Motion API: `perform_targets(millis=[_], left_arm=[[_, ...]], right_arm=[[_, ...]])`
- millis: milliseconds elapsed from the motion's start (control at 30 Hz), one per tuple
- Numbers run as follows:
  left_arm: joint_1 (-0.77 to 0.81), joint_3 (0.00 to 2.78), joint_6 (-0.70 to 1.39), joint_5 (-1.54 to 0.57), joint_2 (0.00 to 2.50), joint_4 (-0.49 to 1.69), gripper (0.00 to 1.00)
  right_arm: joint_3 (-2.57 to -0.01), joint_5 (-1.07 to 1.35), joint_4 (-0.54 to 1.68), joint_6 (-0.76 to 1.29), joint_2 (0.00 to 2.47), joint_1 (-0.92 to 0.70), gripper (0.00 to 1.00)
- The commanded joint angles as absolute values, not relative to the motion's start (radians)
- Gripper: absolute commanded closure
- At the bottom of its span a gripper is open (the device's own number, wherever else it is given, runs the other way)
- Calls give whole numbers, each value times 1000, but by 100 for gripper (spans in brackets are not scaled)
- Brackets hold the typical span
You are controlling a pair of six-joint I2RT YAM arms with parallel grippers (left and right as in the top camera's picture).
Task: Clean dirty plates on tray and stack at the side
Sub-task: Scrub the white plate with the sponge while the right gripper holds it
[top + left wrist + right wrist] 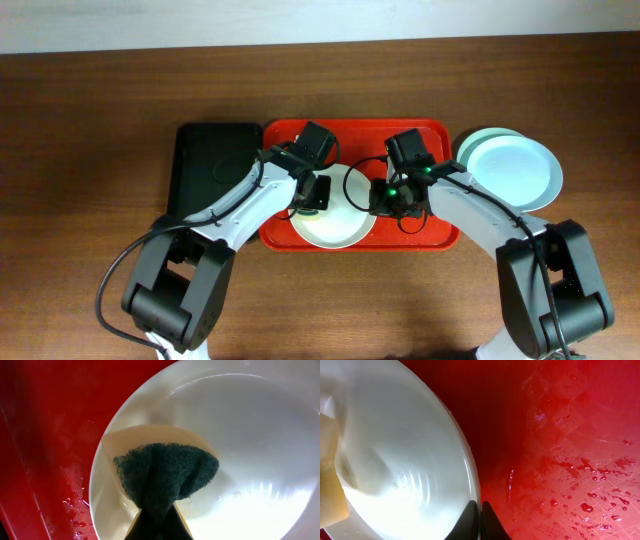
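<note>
At the far left the black tray [215, 165] lies on the wooden surface [80, 150], just beside the red tray [360, 135], and takes no part in this step. Next comes the left end effector [157, 527], closed on a yellow sponge [165, 472]. The sponge's soft yellow face is pressed to the left part of the white plate [250, 435], which sits in the red tray towards its front edge. The step in hand looks like scrubbing this plate. To do it well, work the sponge in overlapping sweeps from that rim across the bowl, with light downward pressure so the plate neither tips nor skates on the wet tray. No yellow smear shows clearly in these views, so the whole face deserves a pass. On the plate's right edge the right end effector [480, 519] is pinched shut on the rim, bracing it; that grip should be firm during the rubbing. Water droplets [587, 507] bead the tray beside it. Furthest right, off the tray, two pale blue plates [512, 170] lie stacked, where I judge this one belongs afterwards.
</note>
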State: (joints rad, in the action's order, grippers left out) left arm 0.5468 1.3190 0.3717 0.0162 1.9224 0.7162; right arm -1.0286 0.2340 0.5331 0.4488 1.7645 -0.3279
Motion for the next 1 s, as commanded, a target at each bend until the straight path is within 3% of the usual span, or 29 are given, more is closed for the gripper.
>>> perform_targets(millis=[0, 667, 800, 967], left_arm=[[540, 1311, 397, 30, 1917, 708, 100], [540, 1310, 397, 10, 2047, 696, 100], [540, 1310, 396, -151, 2096, 689, 100], [539, 1319, 275, -543, 2103, 648, 100]], right_arm=[[-1019, 224, 534, 454, 1762, -334, 96], [-1019, 224, 534, 454, 1762, -334, 96], [-1019, 224, 533, 454, 1762, -334, 96], [-1019, 224, 533, 454, 1762, -334, 96]])
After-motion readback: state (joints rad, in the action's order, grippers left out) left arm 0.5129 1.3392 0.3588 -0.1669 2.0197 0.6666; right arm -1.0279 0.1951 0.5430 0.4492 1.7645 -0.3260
